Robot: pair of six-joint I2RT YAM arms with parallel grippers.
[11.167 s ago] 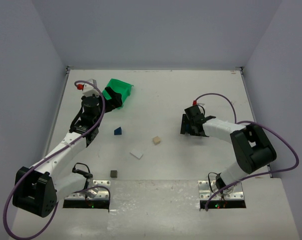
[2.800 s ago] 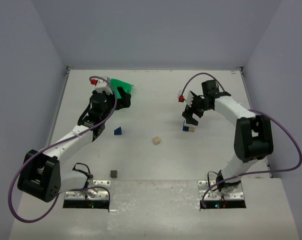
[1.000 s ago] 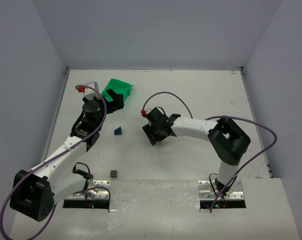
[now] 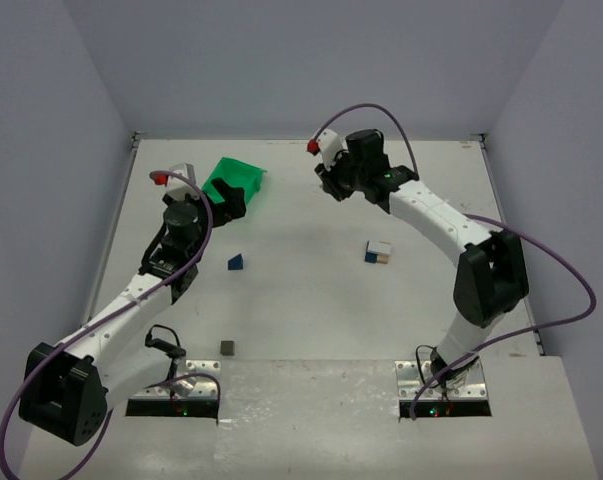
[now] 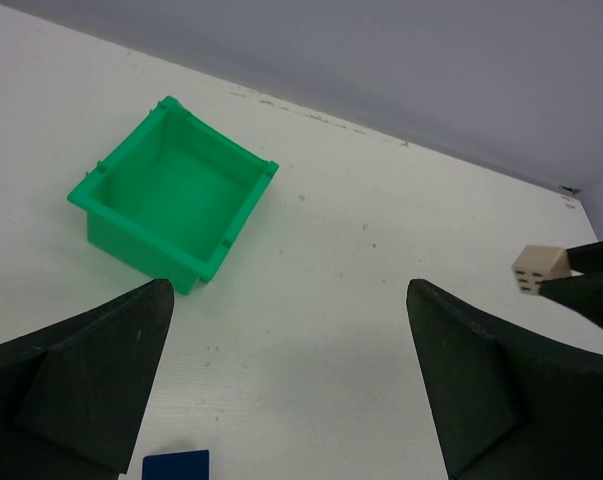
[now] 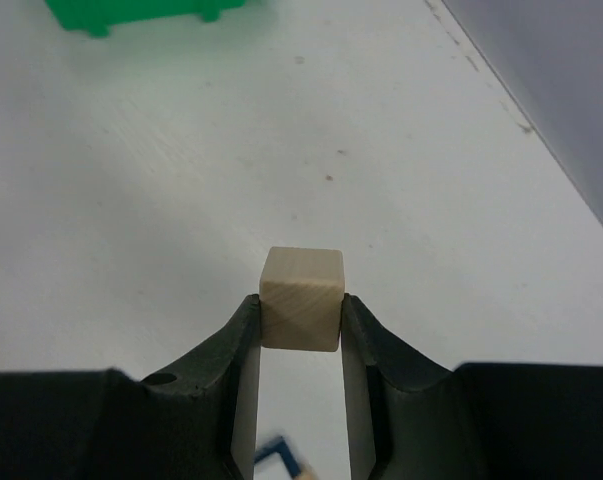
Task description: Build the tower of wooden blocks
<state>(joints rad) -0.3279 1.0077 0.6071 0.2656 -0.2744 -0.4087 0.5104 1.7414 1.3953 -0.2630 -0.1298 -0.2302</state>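
My right gripper (image 6: pixel 301 325) is shut on a tan cube (image 6: pixel 301 298) and holds it above the table at the back centre (image 4: pixel 329 186). The cube also shows in the left wrist view (image 5: pixel 540 270). The small tower (image 4: pixel 378 252), with blue, white and tan showing, stands mid-right on the table. A blue edge (image 6: pixel 281 458) shows blurred below my right jaws. A blue wedge (image 4: pixel 237 262) lies left of centre and shows at the bottom of the left wrist view (image 5: pixel 176 466). A dark cube (image 4: pixel 227 347) lies near the front. My left gripper (image 5: pixel 291 400) is open and empty beside the bin (image 4: pixel 229 200).
A green plastic bin (image 4: pixel 236 177) sits at the back left; it is empty in the left wrist view (image 5: pixel 171 195). Its edge shows at the top of the right wrist view (image 6: pixel 131 12). Grey walls close in the table on three sides.
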